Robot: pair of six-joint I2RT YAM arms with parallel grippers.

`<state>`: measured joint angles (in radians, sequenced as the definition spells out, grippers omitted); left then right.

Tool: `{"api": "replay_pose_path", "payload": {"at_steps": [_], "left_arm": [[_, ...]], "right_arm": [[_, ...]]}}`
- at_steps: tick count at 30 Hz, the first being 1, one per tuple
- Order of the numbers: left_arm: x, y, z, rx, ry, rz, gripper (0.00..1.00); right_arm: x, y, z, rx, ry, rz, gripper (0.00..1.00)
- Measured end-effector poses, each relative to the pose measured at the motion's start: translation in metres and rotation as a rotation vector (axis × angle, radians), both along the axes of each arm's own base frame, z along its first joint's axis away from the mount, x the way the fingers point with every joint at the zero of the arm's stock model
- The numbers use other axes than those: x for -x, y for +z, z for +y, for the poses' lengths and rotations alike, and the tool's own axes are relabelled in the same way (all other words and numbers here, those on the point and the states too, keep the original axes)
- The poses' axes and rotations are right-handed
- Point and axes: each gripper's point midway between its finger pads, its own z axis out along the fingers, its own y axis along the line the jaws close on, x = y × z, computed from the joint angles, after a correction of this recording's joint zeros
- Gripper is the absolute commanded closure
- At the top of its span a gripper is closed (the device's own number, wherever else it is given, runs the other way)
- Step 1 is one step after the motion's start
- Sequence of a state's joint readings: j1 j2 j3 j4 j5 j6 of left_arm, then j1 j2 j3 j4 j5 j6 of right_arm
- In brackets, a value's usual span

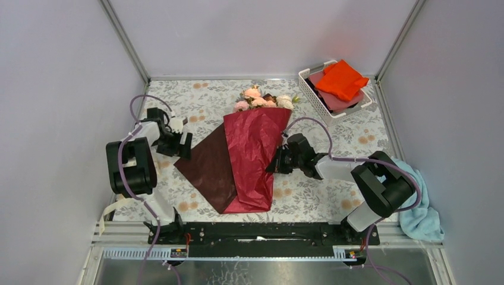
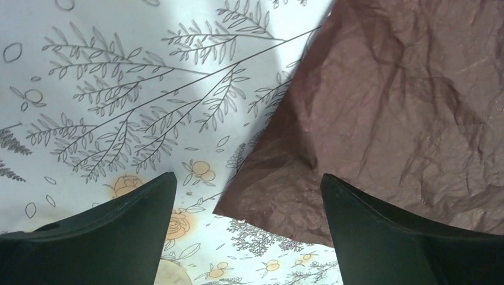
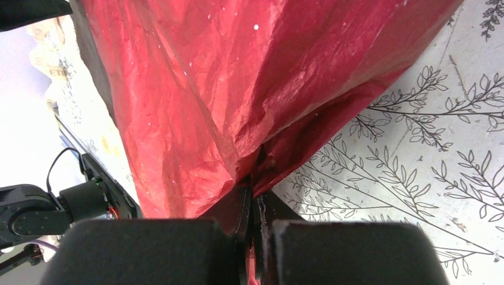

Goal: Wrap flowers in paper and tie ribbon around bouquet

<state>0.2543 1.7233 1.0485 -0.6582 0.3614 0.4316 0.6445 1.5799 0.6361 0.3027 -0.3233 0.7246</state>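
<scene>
- The right end effector (image 1: 278,161) (image 3: 255,196) has its fingers pressed together, pinching the right edge of the dark red paper (image 1: 249,154) (image 3: 238,89); a fold of the sheet rises from the pinch.
- The left end effector (image 1: 184,148) (image 2: 249,184) has its fingers spread wide with nothing between them. It hovers at the paper's (image 2: 404,119) left corner, one finger over the sheet and the other over the bench (image 2: 119,89).
- The paper lies mid-bench (image 1: 345,130), its right half folded over the left part, which looks darker.
- The flowers (image 1: 261,101), pink, peach and cream roses, stick out of the paper's far end.
- A cream ribbon (image 1: 116,206) lies by the left arm's base.
- A white basket (image 1: 309,89) at the far right corner holds an orange cloth (image 1: 340,80).
- A light blue towel (image 1: 422,214) lies at the right edge.
</scene>
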Motion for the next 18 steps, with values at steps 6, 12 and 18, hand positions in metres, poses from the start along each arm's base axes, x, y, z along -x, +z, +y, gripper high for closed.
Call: {"api": "replay_pose_path", "payload": {"at_steps": [6, 12, 18], "left_arm": [[0.001, -0.006, -0.020, -0.045, -0.077, 0.025, 0.06], [-0.001, -0.007, -0.049, -0.024, -0.204, 0.042, 0.49], [0.018, -0.008, -0.082, 0.122, -0.299, 0.112, 1.00]], "right_arm": [[0.002, -0.008, -0.002, 0.029, 0.019, 0.005, 1.00], [0.001, -0.009, -0.002, 0.040, 0.030, 0.002, 1.00], [0.001, -0.012, -0.003, 0.048, 0.031, 0.009, 1.00]]}}
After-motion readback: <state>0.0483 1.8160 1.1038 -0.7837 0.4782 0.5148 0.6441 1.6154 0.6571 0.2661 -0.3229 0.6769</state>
